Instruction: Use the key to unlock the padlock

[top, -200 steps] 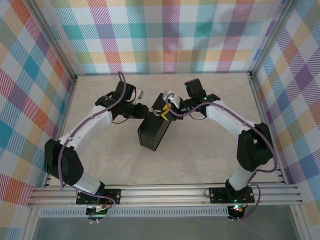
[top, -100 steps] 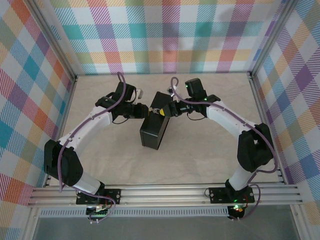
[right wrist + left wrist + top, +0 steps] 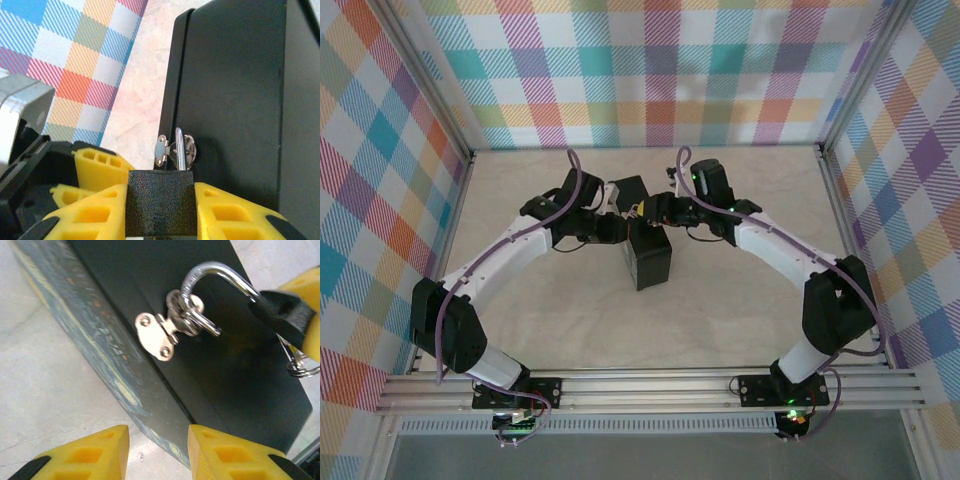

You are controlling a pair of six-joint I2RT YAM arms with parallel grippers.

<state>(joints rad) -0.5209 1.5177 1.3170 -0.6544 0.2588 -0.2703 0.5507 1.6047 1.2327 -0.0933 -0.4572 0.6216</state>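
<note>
Top view, table: pale marbled table (image 3: 740, 320) with plaid walls (image 3: 660, 70) around it
Top view, box: black box (image 3: 652, 258) near the middle of the table, its length running about 11 to 5 o'clock
Top view, left arm: the left gripper (image 3: 612, 227) sits at the box's 10 o'clock side
Top view, right arm: the right gripper (image 3: 647, 210) sits at the box's 2 o'clock side, just beside the left one
Left wrist view, tool: the left gripper's yellow fingers (image 3: 90, 455) at 6 o'clock are spread, released, with nothing between them
Left wrist view, box: dark face with a blue-yellow painted edge, and a small metal hasp (image 3: 156, 336) near centre
Left wrist view, lock: the padlock (image 3: 280, 315) is at 3 o'clock, its silver shackle (image 3: 215, 275) hooked through the hasp's loop
Left wrist view, key: a thin wire ring (image 3: 301, 371) hangs at 4 o'clock under the padlock; the key itself is too small to tell
Right wrist view, tool: the right gripper is clenched on the padlock body at 6 o'clock, one yellow finger on each side
Right wrist view, shackle: upright, rising toward 12 o'clock into the hasp on the box
Right wrist view, other arm: the left gripper's fingers at 8 o'clock are near the padlock but apart from it
</note>
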